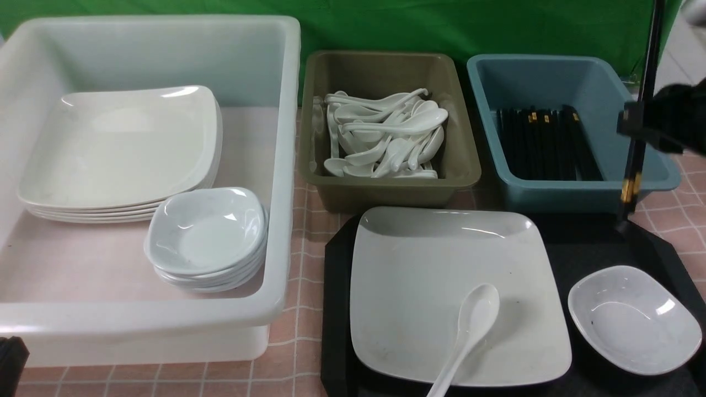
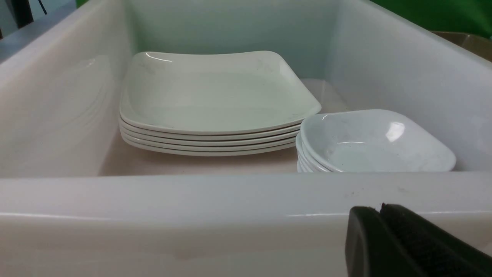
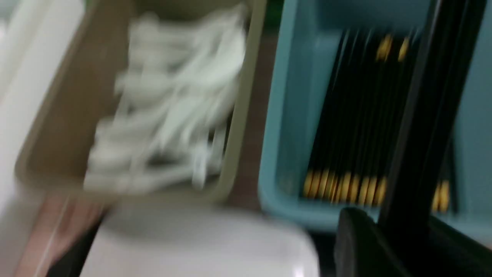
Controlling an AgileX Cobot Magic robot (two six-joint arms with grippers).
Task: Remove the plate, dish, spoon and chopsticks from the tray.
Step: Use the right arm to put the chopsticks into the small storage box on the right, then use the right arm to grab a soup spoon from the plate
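In the front view my right tool (image 1: pixel 635 124) is clamped on the chopsticks (image 1: pixel 649 55), which hang clear of the tray (image 1: pixel 584 242), above its far right corner and just in front of the blue bin (image 1: pixel 557 193). Their long axis runs almost upright, leaning slightly, with the gold-banded thick ends pointing down and the thin tips up out of frame. I judge this to be the chopsticks step, mid-carry. The next move calls for carrying them over the bin and laying them down flat along the pairs already stored there, before letting go. The plate (image 1: pixel 419 264) sits on the tray with the spoon (image 1: pixel 474 320) lying in it, handle toward me, and the dish (image 1: pixel 629 320) rests on the tray to its right, so three things remain

In the left wrist view my left tool (image 2: pixel 380 209) is clenched on nothing, low before the near wall of the white tub (image 2: pixel 230 200), which holds stacked plates and dishes

The right wrist view is badly smeared. The chopsticks (image 3: pixel 430 115) show as a dark bar rising from my right tool (image 3: pixel 399 238), probably already partly over the blue bin (image 3: pixel 284 115)
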